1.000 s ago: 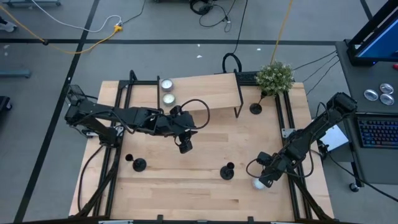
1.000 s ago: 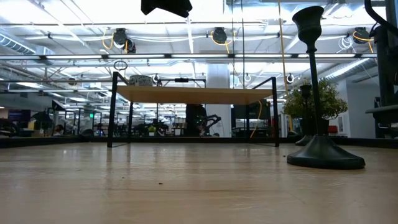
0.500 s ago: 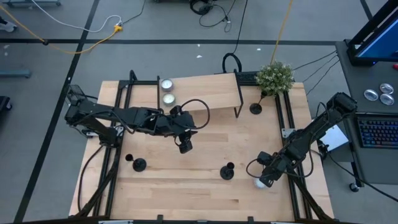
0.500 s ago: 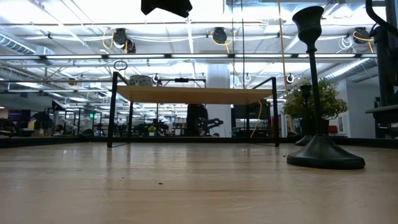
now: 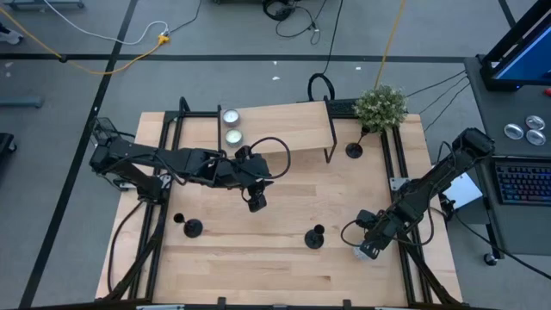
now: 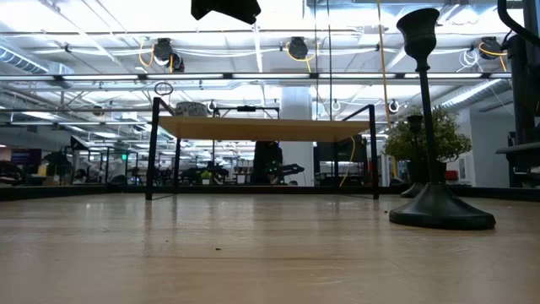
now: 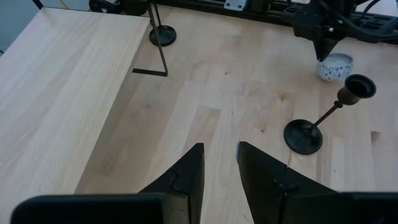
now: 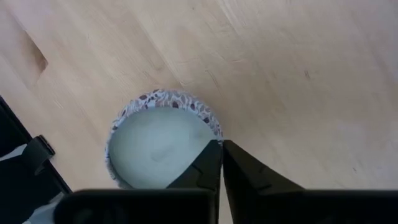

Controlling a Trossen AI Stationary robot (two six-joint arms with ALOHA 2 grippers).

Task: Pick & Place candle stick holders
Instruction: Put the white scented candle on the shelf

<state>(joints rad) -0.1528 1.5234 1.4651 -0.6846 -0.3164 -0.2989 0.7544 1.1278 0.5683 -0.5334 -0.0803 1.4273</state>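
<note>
A: Starting with the big pieces, our desk (image 5: 258, 250) carries the raised wooden shelf (image 5: 284, 125) at the back, two tealights on it. Our left gripper (image 5: 256, 203) hangs mid-desk, jaws slightly parted, holding nothing.

B: And our right gripper (image 5: 366, 250)? A second ago its jaws stood apart over the white candle cup (image 8: 163, 140); now they've snapped together on its rim, near the desk's right edge.

A: That's no holder, though. The candle stick holders are untouched: the nearest holder (image 5: 315, 237) stands just beside that gripper, a second holder (image 5: 192, 227) front left, a third holder (image 5: 353, 150) by the plant (image 5: 380, 105).

B: So we judge the task barely begun.
</note>
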